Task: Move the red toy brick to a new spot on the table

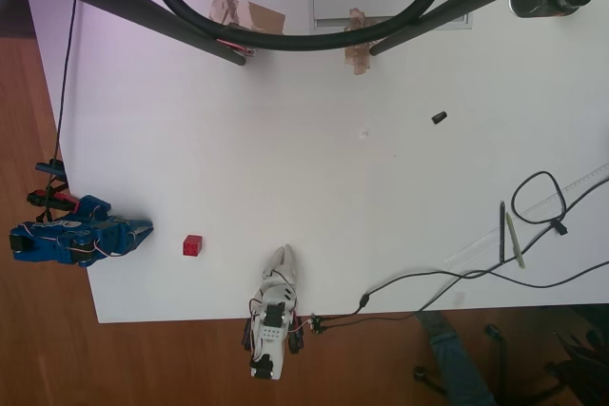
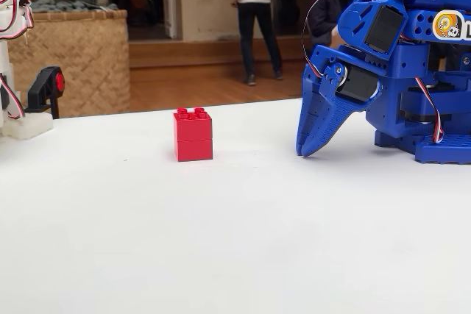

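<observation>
The red toy brick stands upright on the white table near its left front corner in the overhead view, studs up. My blue gripper lies a short way to its left, folded low over the table edge, fingers together and pointing at the brick with a gap between. In the fixed view the brick sits left of the gripper, whose tips rest shut on the table with nothing held.
A small black cylinder lies at the right middle. Pens, a clear ruler and cables crowd the right front. Dark stand legs and taped scraps sit at the back. People stand far behind.
</observation>
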You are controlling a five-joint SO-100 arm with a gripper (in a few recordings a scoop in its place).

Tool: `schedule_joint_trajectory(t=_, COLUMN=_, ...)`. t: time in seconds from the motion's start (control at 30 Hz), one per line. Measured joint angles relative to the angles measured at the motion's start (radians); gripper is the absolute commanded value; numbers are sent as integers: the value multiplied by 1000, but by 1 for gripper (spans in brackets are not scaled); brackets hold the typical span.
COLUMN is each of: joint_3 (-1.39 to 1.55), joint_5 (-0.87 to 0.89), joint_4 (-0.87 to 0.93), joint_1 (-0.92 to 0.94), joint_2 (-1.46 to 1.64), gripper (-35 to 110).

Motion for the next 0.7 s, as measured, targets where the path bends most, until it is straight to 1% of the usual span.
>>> schedule_joint_trajectory(t=0.03, joint_3=0, joint_5=8, joint_4=0, joint_1=-5, joint_2=2, gripper=0)
schedule_joint_trajectory(t=0.1, joint_3=0, joint_5=95, joint_4=0, joint_1=-66, joint_2=6, gripper=0)
schedule_joint_trajectory(t=0.17, joint_3=0, joint_5=127, joint_4=0, joint_1=-63, joint_2=6, gripper=0)
schedule_joint_trajectory(t=0.3, joint_3=0, joint_5=143, joint_4=0, joint_1=-87, joint_2=6, gripper=0)
schedule_joint_trajectory(t=0.7, joint_3=0, joint_5=158, joint_4=2, joint_1=-86, joint_2=6, gripper=0)
